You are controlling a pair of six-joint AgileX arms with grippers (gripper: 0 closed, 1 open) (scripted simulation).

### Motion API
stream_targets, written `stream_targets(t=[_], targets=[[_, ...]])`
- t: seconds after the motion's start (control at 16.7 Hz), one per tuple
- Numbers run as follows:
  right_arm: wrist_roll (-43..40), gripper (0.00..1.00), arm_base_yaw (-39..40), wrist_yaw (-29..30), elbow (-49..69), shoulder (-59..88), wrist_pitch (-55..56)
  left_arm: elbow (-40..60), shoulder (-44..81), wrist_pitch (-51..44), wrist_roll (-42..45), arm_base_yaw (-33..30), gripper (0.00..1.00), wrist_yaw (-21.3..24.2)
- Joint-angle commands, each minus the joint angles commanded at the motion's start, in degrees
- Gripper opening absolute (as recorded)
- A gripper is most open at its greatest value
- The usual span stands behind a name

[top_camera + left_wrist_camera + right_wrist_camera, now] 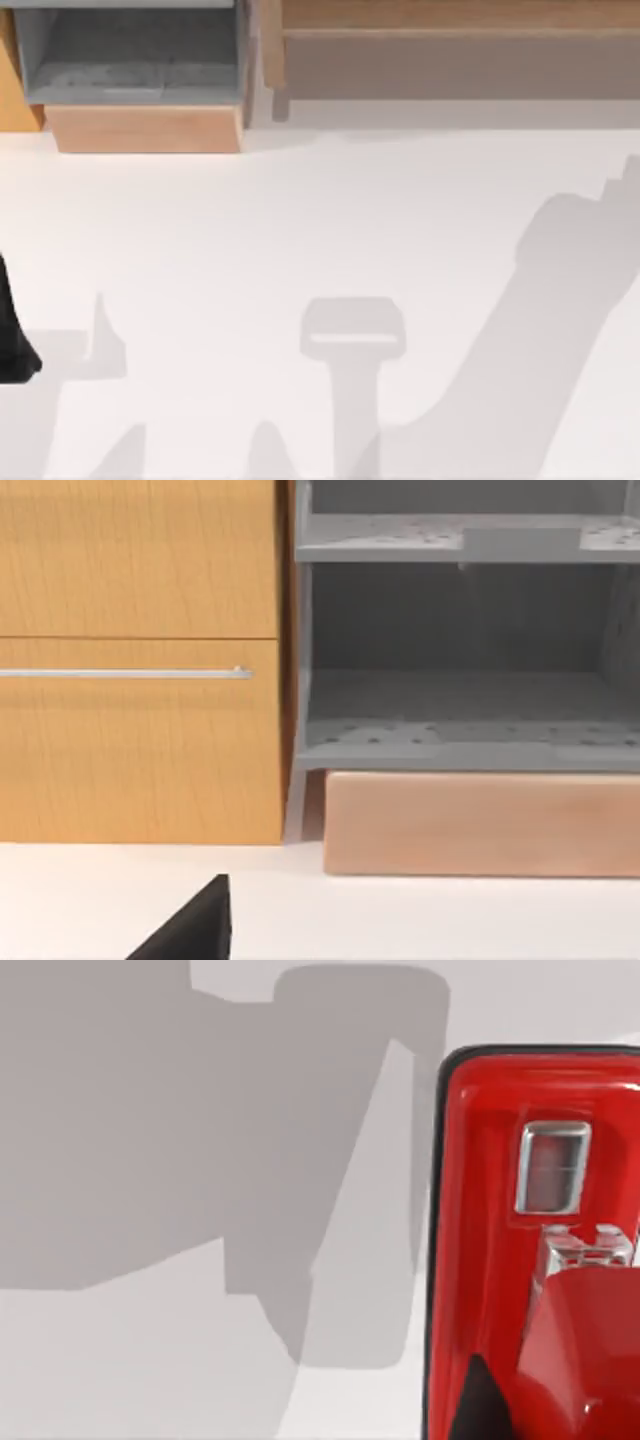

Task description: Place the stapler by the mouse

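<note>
White counter (330, 220) stretches across most of the top view, bare and marked by soft grey shadows of my arms. Along its far edge stands one wooden cabinet with a grey open shelf unit (130, 60) set into it on the left side, and a long, low wooden ledge (450, 40) running off to the right. A pale wooden block (145, 128) sits under the shelf unit, resting on the counter.

From my left wrist I face that cabinet: one wooden drawer front (140, 680) with a single thin metal handle (125, 673), and beside it the grey shelf unit (460, 660) with two shelves, both of them with nothing on them. The pale block (480, 825) lies along its foot. A dark wedge of my left pincer (195, 925) pokes up at the lower edge of that picture; in the top view a dark piece of my left arm (12, 340) sits at the counter's left edge. I cannot tell whether that pincer is apart or together.

From my right wrist I see one red stapler (500, 1250) against the white of the counter, just below the camera, its black base edging the red body and a small metal-framed window (552, 1165) on its top. A dark bit, probably of my right pincer (480, 1405), shows against the stapler, but I cannot tell how its fingers stand.
</note>
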Motion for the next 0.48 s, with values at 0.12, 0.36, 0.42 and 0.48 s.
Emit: stream_targets(t=[0.12, 0.36, 0.42, 0.48], targets=[[0.0, 0.00, 0.4, -0.3, -0.5, 0.0, -1.4, 0.0, 0.0, 0.0, 0.0, 0.0, 1.00, 0.0], [0.0, 0.00, 0.8, -0.6, -2.1, 0.2, -3.8, 0.0, 0.0, 0.0, 0.0, 0.0, 1.00, 0.0], [0.1, 0.00, 0.9, -0.6, -2.5, 0.2, -4.1, 0.0, 0.0, 0.0, 0.0, 0.0, 1.00, 0.0], [0.1, 0.00, 0.9, -0.6, -2.9, 0.2, -4.2, 0.0, 0.0, 0.0, 0.0, 0.0, 1.00, 0.0]])
